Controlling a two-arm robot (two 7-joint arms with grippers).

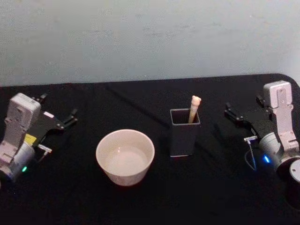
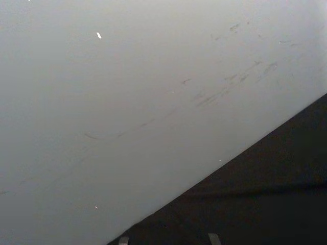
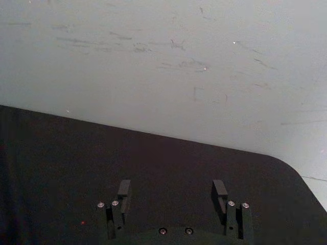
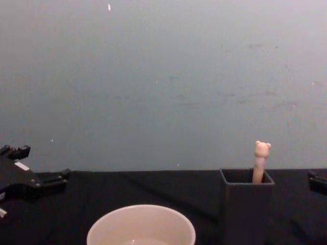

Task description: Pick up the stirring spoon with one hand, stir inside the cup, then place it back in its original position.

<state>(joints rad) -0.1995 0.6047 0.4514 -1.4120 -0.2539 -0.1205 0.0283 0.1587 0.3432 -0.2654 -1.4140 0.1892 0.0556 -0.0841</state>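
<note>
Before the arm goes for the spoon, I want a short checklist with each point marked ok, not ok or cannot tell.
1. Stirring spoon stands in the dark holder, bear head up: ok.
2. Cup upright, beside the holder, apart from it: ok.
3. Right gripper open, holding nothing: ok.
4. Left gripper off to the left, away from the cup: ok.
5. Liquid in the cup: cannot tell.

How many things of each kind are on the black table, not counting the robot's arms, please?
Cups: 1, the cream cup
Holders: 1, the dark grey holder
Spoons: 1, the stirring spoon standing in the holder
Total: 3
</note>
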